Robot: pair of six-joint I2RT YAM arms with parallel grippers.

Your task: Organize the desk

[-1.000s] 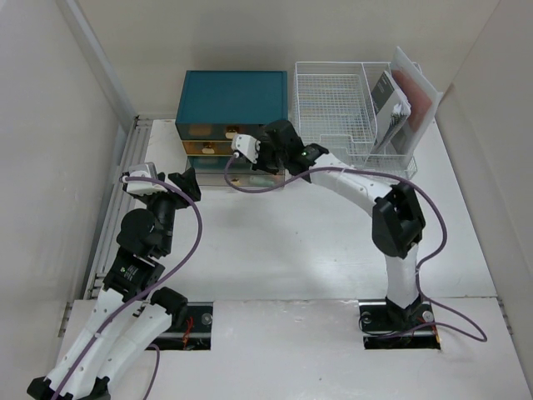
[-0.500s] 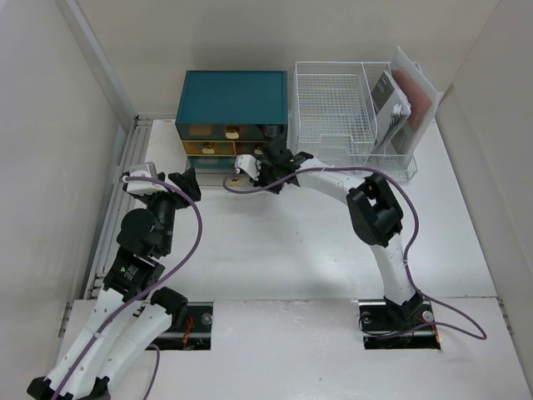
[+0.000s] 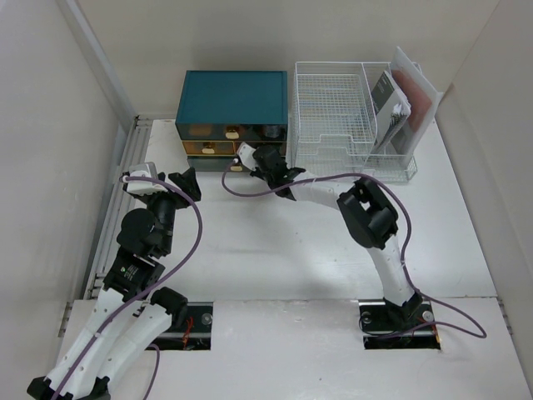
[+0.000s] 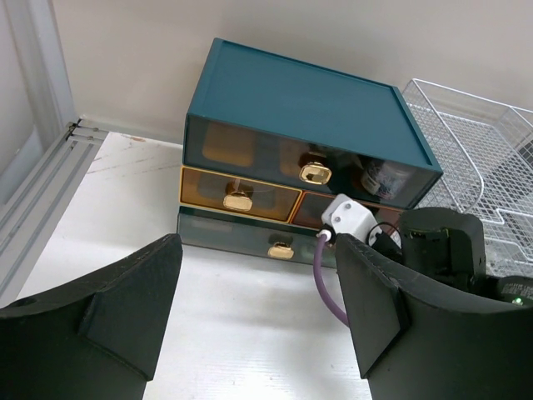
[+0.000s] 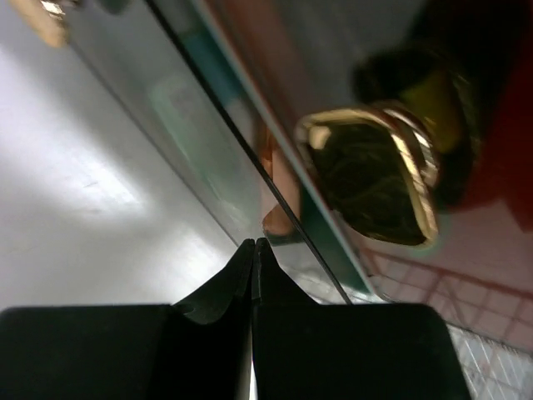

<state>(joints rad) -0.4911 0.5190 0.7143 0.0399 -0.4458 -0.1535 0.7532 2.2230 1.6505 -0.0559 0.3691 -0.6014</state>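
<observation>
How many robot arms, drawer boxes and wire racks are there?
Robot arms: 2, the left arm and the right arm
Teal drawer box: 1
White wire rack: 1
Total: 4

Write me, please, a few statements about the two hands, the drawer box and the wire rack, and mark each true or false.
1. The right hand is shut, close to the front of the teal drawer box. True.
2. The right hand clamps a gold knob. False: its fingers meet on nothing, and the knob sits beside them.
3. The left hand is open and holds nothing. True.
4. The wire-mesh rack stands left of the drawer box. False: in the top view it stands to the box's right.
5. The rack's right end holds papers. True.
</observation>
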